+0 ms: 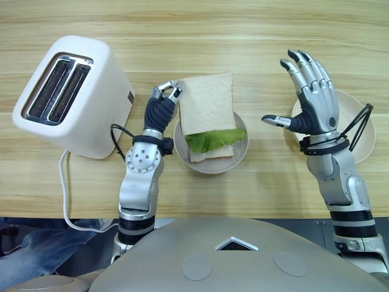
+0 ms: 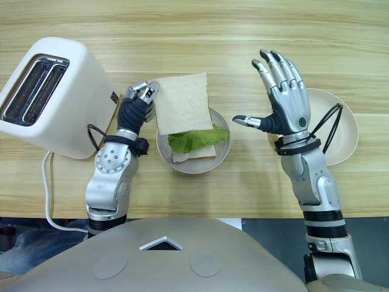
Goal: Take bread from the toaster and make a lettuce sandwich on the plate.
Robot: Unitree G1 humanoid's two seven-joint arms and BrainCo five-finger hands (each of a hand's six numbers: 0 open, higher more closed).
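**Fingers (image 1: 174,92) of the left hand (image 1: 163,108) pinch the top slice (image 1: 208,103)**

They close on the slice's far-left edge. The top slice lies tilted over the lettuce (image 1: 214,139), its far end reaching past the rim of the plate (image 1: 209,168). The lettuce rests on a lower slice (image 1: 211,153) in the plate. The right hand (image 1: 315,100), fingers spread and holding nothing, hovers right of the plate, over a second plate (image 1: 360,125). The toaster (image 1: 91,109) stands at the far left.

The lower slice (image 1: 209,154) on the plate (image 1: 213,167) is mostly hidden under lettuce (image 1: 216,139) and the top slice (image 1: 208,103). Left of the plate the toaster (image 1: 100,103) is too dark inside to see into; right of it the right hand (image 1: 316,97) covers part of a bowl (image 2: 347,137) (its left side).
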